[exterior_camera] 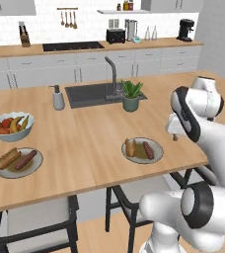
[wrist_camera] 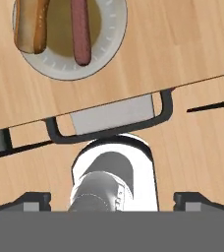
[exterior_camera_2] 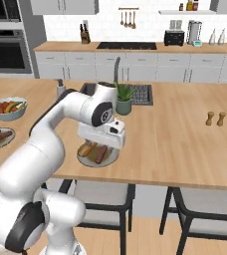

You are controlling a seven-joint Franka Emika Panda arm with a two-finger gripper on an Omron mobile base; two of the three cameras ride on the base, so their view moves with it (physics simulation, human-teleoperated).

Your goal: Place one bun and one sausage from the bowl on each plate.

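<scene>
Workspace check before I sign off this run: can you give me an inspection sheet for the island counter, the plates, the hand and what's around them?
Surface: wooden island counter with a dark sink and faucet.
Job's things: near plate holds one bun and one sausage; far plate holds one bun and one sausage. Wooden bowl: nothing seen.
Clutter: fruit bowl, soap dispenser, potted plant, salt and pepper shakers.
Hand: hand open and empty, above the counter edge beside the near plate.
Cables: nothing seen.
Surroundings: chairs tucked under the counter; back counter with toaster, coffee machine, knife block.
</scene>
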